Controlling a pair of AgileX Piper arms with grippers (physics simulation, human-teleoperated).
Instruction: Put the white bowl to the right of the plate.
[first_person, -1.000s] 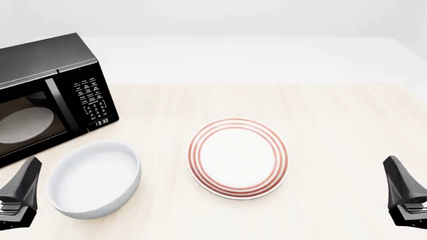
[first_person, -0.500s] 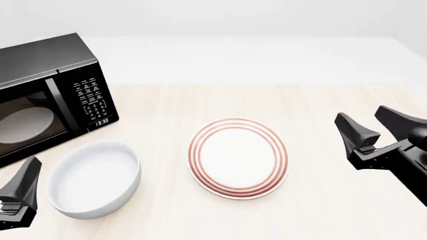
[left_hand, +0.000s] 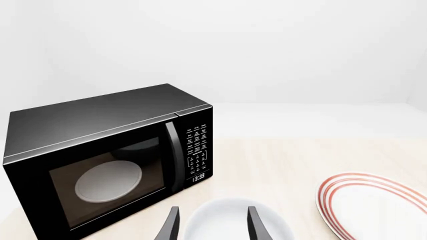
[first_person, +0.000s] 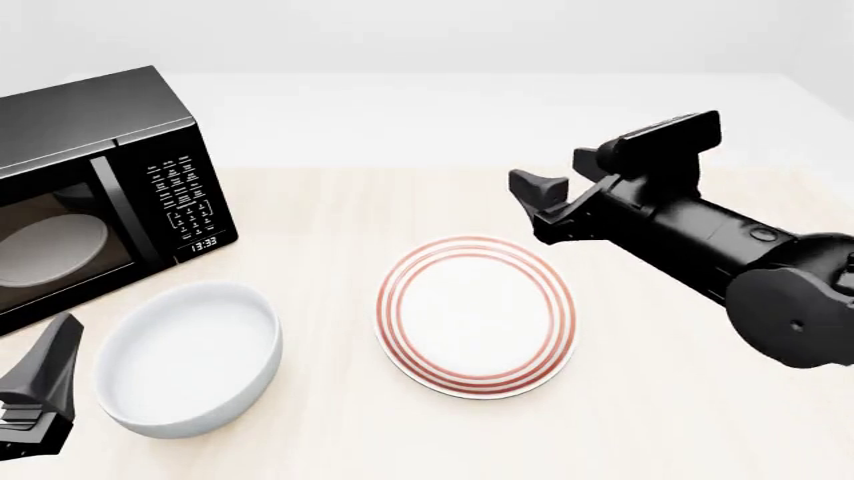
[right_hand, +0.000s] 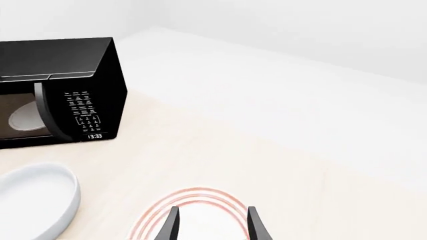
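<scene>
The white bowl (first_person: 187, 358) is a plain deep bowl standing on the table to the left of the plate (first_person: 477, 315), which is flat with red rings. My left gripper (first_person: 51, 362) is open and empty at the front left, just left of the bowl. In the left wrist view the bowl (left_hand: 230, 220) shows between and beyond the open gripper (left_hand: 212, 227). My right gripper (first_person: 530, 208) is open and empty, held above the plate's far right rim and pointing left. The right wrist view shows its open gripper (right_hand: 212, 225) over the plate (right_hand: 193, 200), with the bowl (right_hand: 33, 200) off to the side.
A black microwave (first_person: 94, 180) stands at the back left, door shut, with a pale oval dish (first_person: 47, 250) behind its glass. The light wooden table (first_person: 667, 420) stretches out right of the plate, under the right arm (first_person: 747, 260).
My right arm has swung from the front right edge up and to the left, ending above the plate's far right rim. The left gripper, bowl and plate have not moved.
</scene>
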